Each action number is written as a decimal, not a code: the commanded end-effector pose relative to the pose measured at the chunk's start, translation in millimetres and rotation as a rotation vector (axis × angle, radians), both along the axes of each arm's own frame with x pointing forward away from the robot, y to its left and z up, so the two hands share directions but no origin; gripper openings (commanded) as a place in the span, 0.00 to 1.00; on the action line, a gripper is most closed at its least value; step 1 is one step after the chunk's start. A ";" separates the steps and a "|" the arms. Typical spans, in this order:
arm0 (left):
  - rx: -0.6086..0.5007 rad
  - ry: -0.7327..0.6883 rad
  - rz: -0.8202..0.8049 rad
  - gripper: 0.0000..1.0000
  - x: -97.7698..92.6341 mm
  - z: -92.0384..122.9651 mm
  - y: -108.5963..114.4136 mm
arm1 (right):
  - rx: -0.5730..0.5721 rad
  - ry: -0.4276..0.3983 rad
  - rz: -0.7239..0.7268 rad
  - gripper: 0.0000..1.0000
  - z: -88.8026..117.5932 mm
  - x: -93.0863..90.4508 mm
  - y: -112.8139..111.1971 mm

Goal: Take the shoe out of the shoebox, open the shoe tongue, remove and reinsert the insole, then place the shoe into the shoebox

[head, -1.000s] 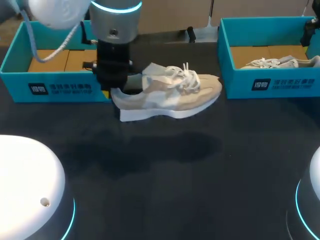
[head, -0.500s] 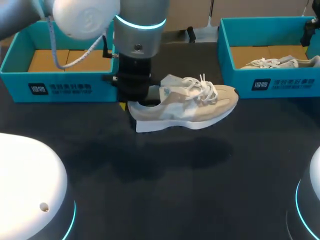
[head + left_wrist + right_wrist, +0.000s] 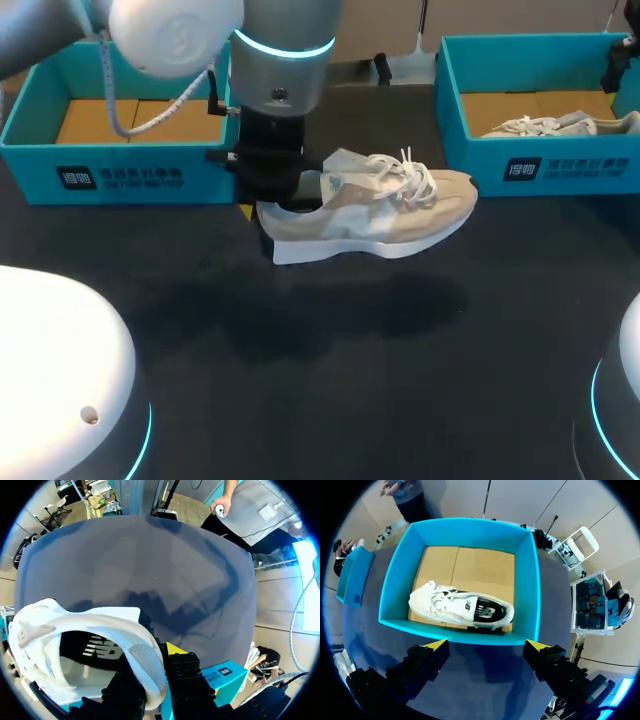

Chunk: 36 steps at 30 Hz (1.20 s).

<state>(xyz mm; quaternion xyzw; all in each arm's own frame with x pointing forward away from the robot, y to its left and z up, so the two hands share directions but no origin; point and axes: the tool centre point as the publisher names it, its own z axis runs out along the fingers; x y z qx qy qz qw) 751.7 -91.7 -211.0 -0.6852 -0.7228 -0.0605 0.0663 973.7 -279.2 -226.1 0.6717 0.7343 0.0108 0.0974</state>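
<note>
Since a second ago our left arm (image 3: 285, 60) has been carrying the shoe (image 3: 370, 210) rightward and nearer the camera, away from the front of the left box (image 3: 110, 175). Over the last half second it's barely shifting.

We are holding the shoe off the table (image 3: 420, 390), and its shadow is lying on the dark top below it. Toe is pointing toward the right box (image 3: 540, 165), heel toward the left box, sole facing down, and the white laces are lying loose on top.

Left gripper (image 3: 157, 680) is clenching the heel. In the left wrist view one black finger (image 3: 125, 695) is sitting inside the shoe's opening and the other is sitting outside the back, pinching the white heel collar between them. A teal corner of the left box is showing just beside the outer finger there. In the head view the left box is showing its cardboard floor.

Right gripper (image 3: 485, 652) is hanging released, its yellow tips standing wide apart and gripping nothing. It is hovering over the table just in front of the right box's near wall. We are seeing a second shoe (image 3: 460, 607) lying inside the right box, close to that near wall, on the cardboard floor.
</note>
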 end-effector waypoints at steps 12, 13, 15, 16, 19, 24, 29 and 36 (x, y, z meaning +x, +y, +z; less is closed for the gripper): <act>-0.013 0.016 0.039 0.00 -15.8 -52.7 -20.8 | 0.000 0.000 0.000 1.00 0.2 -0.1 0.2; -0.006 0.022 0.040 0.00 -16.3 -58.4 -20.7 | 0.000 0.000 0.000 1.00 0.2 -0.1 0.2; 0.007 0.017 0.049 0.00 -16.2 -68.8 -19.5 | 0.000 0.000 0.000 1.00 0.2 -0.1 0.2; 0.011 0.020 0.051 0.00 -15.8 -74.4 -18.5 | 0.000 0.000 0.000 1.00 0.2 -0.1 0.2; 0.017 0.027 0.059 0.00 -13.9 -89.0 -15.3 | 0.000 0.000 0.000 1.00 0.2 -0.1 0.2; 0.021 0.013 0.050 0.00 -8.9 -116.1 -12.2 | 0.000 0.000 0.000 1.00 0.2 -0.1 0.2; 0.038 0.014 0.061 0.00 -4.8 -138.0 -10.9 | 0.000 0.000 0.000 1.00 0.2 -0.1 0.2; 0.060 0.023 0.052 0.00 -2.6 -159.2 -9.8 | 0.000 0.000 0.000 1.00 0.2 -0.1 0.2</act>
